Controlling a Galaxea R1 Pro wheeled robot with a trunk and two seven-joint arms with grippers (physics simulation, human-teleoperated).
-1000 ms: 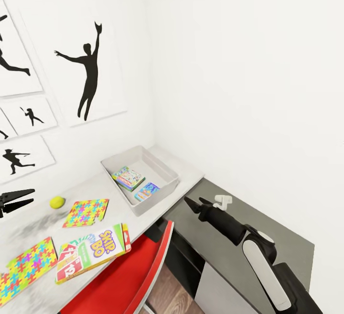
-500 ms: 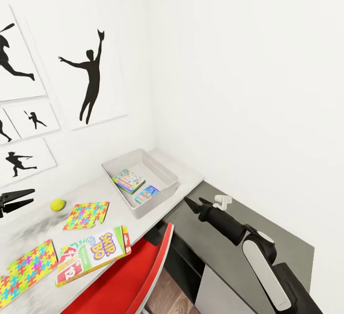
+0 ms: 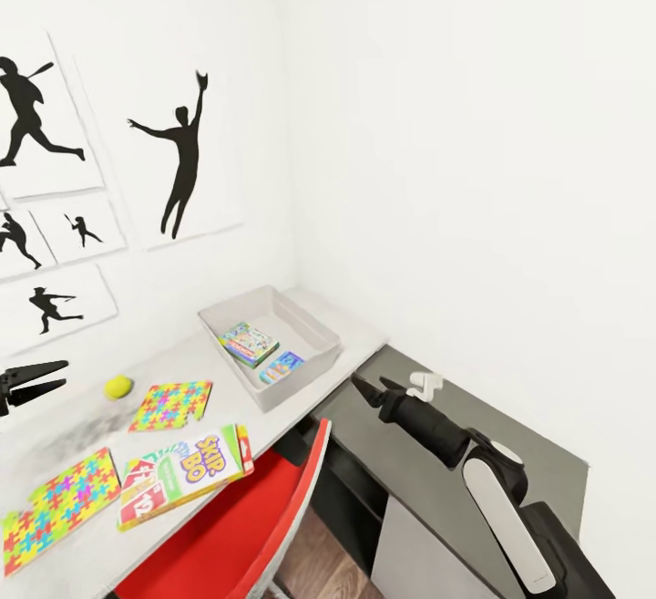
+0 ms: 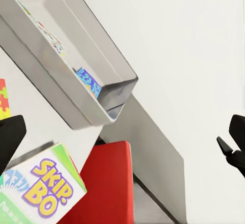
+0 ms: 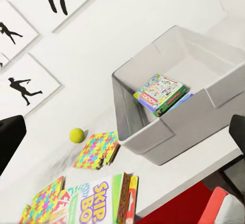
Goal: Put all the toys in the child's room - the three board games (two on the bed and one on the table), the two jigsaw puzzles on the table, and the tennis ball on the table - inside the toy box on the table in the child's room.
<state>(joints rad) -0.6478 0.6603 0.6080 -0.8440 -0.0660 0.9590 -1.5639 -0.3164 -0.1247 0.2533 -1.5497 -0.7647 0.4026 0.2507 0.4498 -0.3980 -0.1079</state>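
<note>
Head view: left end effector (image 3: pixel 36 378) open and empty, right end effector (image 3: pixel 367 389) empty too, fingers apart. Two games (image 3: pixel 249 344) in the box (image 3: pixel 237 312); Skip-Bo (image 3: pixel 187 474), ball (image 3: pixel 118 387), both puzzles (image 3: pixel 171 404) wait along the worktop's (image 3: pixel 360 330) front.

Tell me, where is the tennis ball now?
In the head view the tennis ball lies on the table at the left, just beside the farther jigsaw puzzle and well apart from the toy box.

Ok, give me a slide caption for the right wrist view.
Two board games already in the toy box; Skip-Bo, two jigsaw puzzles and tennis ball remain on the table.
</note>
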